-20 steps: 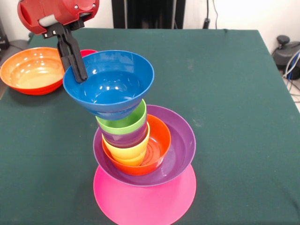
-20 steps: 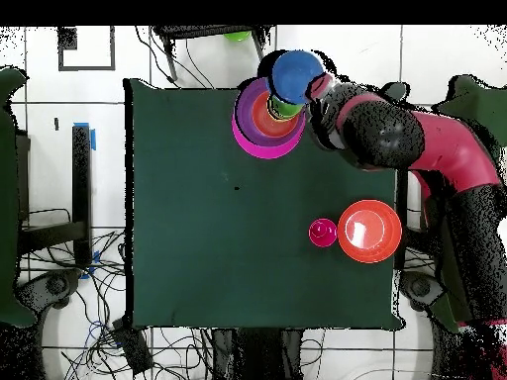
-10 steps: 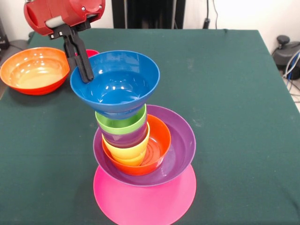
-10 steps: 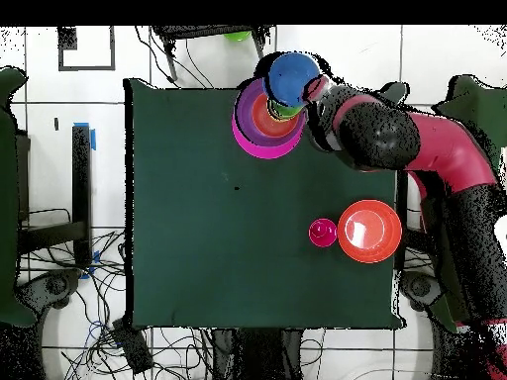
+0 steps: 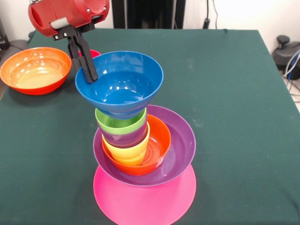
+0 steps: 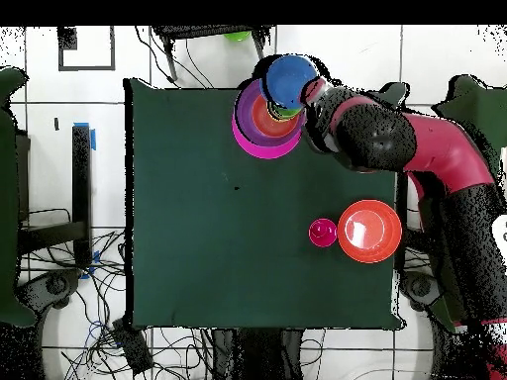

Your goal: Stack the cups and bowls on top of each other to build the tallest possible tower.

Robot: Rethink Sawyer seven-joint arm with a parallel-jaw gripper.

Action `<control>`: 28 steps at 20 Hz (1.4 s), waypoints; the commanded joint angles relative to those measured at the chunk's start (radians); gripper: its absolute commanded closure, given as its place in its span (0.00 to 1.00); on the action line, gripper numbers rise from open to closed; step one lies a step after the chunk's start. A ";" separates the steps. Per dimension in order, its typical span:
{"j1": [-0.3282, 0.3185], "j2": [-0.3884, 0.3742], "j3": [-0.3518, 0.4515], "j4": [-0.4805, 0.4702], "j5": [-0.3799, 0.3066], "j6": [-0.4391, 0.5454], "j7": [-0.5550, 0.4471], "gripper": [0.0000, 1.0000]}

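The gripper [image 5: 89,70] is clamped on the rim of the small blue bowl [image 5: 120,83], pinching it at the bowl's left edge in the front view, so the whole bowl hangs off to the right of the fingers and sits over the tower [image 5: 140,154]. That offset is what matters here: the bowl's centre, not the gripper, has to line up with the light green cup [image 5: 121,123] below. Right now the blue bowl's foot is still held in the air above the green cup's mouth. The bowl is glossy, deep blue, mouth up and close to level. Under it the stack runs green cup, purple cup [image 5: 125,137], yellow cup [image 5: 126,152], all nested inside the small orange bowl [image 5: 157,143], that inside the purple bowl [image 5: 180,145], all on the upturned pink bowl [image 5: 145,201] near the bench [image 5: 234,93] edge. Off to the left wait the large orange bowl [image 5: 33,69] and, just beside it, the red cup [image 5: 92,53]. The top looks wobbly to me; a wide bowl on a narrow cup could tip on release.
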 commanded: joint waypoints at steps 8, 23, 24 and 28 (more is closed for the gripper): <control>0.030 0.035 0.000 0.040 -0.072 -0.004 -0.193 1.00; 0.008 0.069 0.032 0.009 -0.070 0.010 -0.244 1.00; 0.008 0.067 0.031 0.005 -0.071 0.012 -0.244 1.00; 0.005 0.072 0.033 -0.014 -0.073 0.028 -0.263 1.00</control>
